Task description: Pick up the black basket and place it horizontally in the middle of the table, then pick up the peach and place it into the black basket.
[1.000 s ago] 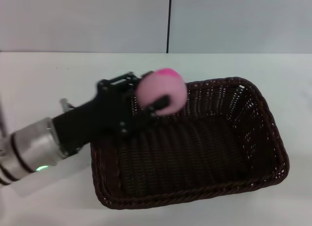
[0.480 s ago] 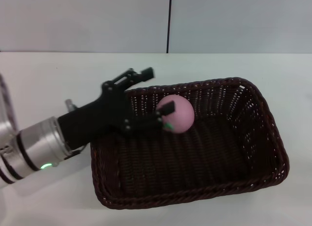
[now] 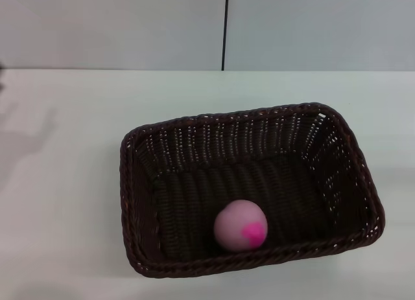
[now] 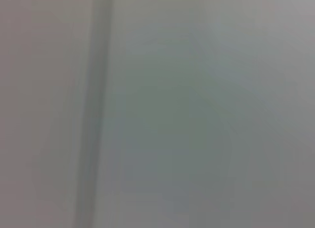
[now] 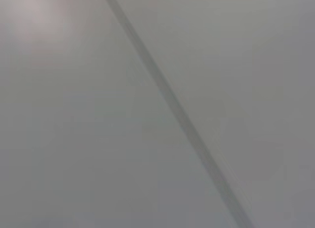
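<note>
The black basket [image 3: 363,177] lies lengthwise across the middle of the white table [image 3: 71,118] in the head view. The peach [image 3: 240,225] rests inside it on the basket floor, close to the near wall, with its magenta patch facing the camera. Neither gripper shows in any view. Both wrist views show only a plain grey wall with a dark seam.
A grey wall with a vertical dark seam [image 3: 225,28] stands behind the table's far edge. A faint shadow [image 3: 19,144] falls on the table at the far left.
The left gripper opened and let the peach go over the basket. The peach dropped and rolled to the near wall. The left arm pulled back to the left, out of view.
</note>
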Motion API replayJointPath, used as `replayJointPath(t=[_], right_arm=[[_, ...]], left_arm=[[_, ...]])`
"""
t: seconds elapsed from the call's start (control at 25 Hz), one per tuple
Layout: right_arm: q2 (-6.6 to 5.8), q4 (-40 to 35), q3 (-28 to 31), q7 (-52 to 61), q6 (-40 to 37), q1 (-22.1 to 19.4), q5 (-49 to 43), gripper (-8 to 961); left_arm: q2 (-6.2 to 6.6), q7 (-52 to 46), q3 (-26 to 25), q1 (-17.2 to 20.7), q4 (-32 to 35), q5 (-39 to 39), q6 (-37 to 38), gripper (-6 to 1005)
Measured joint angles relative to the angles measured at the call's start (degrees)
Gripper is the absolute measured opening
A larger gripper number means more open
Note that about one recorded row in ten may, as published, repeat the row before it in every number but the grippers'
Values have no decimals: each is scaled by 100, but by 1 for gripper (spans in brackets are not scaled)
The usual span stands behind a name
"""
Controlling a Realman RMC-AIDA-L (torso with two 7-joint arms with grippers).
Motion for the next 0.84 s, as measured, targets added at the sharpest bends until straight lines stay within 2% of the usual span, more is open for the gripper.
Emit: replayJointPath(t=[0.08,0.2,0.4,0.64,0.84], right_arm=[[8,367,340,-449,145,-2,1,558],[16,903,953,-1240,609,90,5,558],[20,1172,1836,-2323,1525,557,11,558],[-5,862,1935,-3080,1864,1072,4,558],[-26,741,1912,-3462,1803,1166,-6,558]], left_arm=[[-46,438,-637,38,221,-32,0,858],[-58,872,-1081,31,448,-29,-16,858],[-83,929,-1234,19,601,-37,-62,859],[-104,945,-1246,-64,909,-43,-276,859],[-108,950,-1247,-112,1117,-57,-406,859]])
